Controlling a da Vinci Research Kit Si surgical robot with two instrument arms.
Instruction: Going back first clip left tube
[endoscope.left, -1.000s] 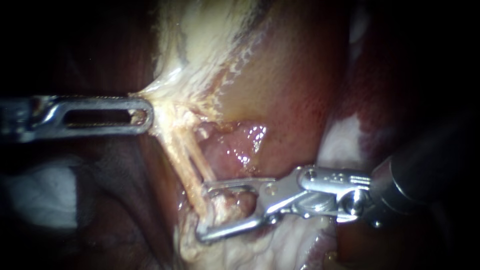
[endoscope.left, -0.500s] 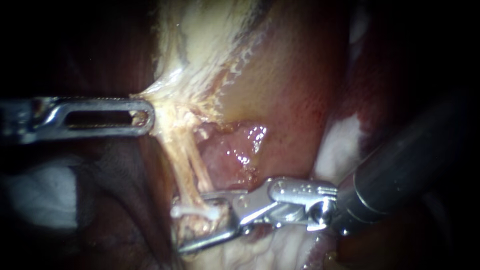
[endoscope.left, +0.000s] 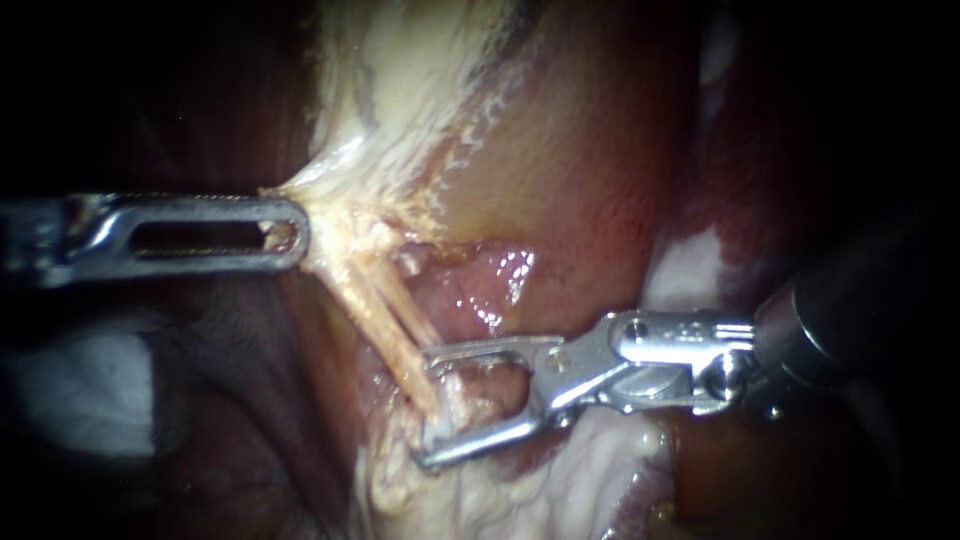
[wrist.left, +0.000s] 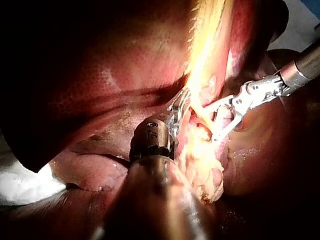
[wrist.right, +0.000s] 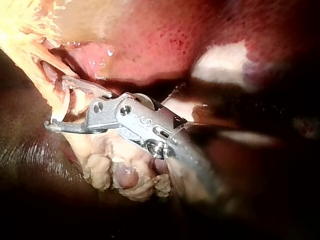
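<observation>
**A:** Item one, right instrument (endoscope.left: 428, 408)?

**B:** It enters low from the right. The jaws are spread with a clear gap and pinch nothing. Half a second ago it was pushed further in across the tubes. It has since drawn back toward the right.

**A:** Item two, left tube (endoscope.left: 385, 338)?

**B:** It is the thicker of two pale strands, running down from the stretched tissue. Its lower end lies inside the gap between the right jaws, and I cannot see it touching either one.

**A:** Item three, clip (endoscope.left: 438, 428)?

**B:** Half a second ago a white bar lay across the foot of that tube. Now only a small pale fleck shows there, just above the lower jaw's tip (too small to enter as the clip with certainty).

**A:** Item four, left instrument (endoscope.left: 290, 235)?

**B:** It comes in level from the left. Its jaws are pressed together on the pale tissue (endoscope.left: 330, 200) at their tip and hold it taut. It has not shifted.

**A:** Meaning for the task?

**B:** My judgement is that the clip is placed and the retreat is under way. What remains is to clear the open jaws from the tubes without snagging them.
</observation>
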